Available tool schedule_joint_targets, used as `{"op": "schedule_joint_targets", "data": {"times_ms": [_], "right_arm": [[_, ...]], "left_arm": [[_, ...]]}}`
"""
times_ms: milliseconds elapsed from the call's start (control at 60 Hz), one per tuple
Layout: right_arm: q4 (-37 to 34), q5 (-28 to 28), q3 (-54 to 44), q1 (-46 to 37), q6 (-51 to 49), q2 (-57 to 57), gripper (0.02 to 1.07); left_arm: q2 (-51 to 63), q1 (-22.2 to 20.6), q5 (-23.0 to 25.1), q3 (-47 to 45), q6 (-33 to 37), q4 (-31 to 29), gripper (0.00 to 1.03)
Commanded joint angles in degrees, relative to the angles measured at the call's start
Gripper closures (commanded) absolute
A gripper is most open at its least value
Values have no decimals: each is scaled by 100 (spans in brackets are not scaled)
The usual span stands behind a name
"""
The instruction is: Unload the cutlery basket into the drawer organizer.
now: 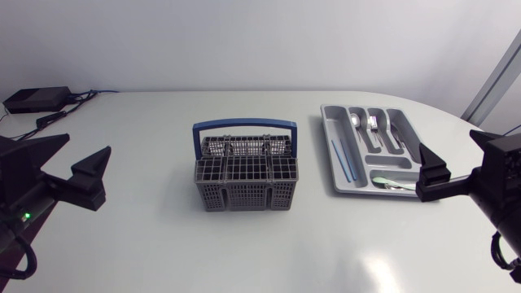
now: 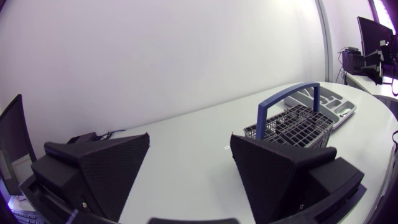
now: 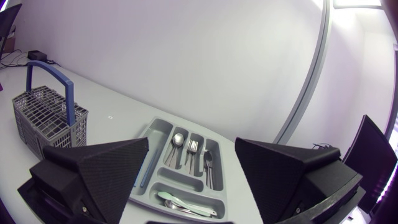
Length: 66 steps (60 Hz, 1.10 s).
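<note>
Left gripper (image 2: 189,140) and right gripper (image 3: 192,143) both gape wide with nothing in them, the cutlery basket (image 1: 244,183) sits mid-table beside the drawer organizer (image 1: 328,138), and honestly the basket's contents are hard to make out.

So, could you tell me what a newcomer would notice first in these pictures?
The grey cutlery basket with its upright blue handle stands mid-table, and no cutlery shows in it. To its right lies the grey drawer organizer, already holding a spoon and a fork among other pieces. The left gripper and right gripper sit at the table's sides, jaws open and empty.
</note>
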Motion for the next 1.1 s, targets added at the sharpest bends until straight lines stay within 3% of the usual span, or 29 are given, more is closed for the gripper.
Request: {"op": "schedule_joint_targets", "data": {"times_ms": [0, 850, 1083], "right_arm": [[-76, -34, -258, -60, 313, -259, 7], [-504, -604, -1774, -308, 2001, -2683, 7], [-510, -613, -1798, -311, 2027, -2720, 7]], "left_arm": [[-241, 64, 9, -281, -182, 77, 5], [-2530, 342, -307, -1992, -1435, 129, 5], [-2565, 346, -311, -2018, -1455, 130, 5]]}}
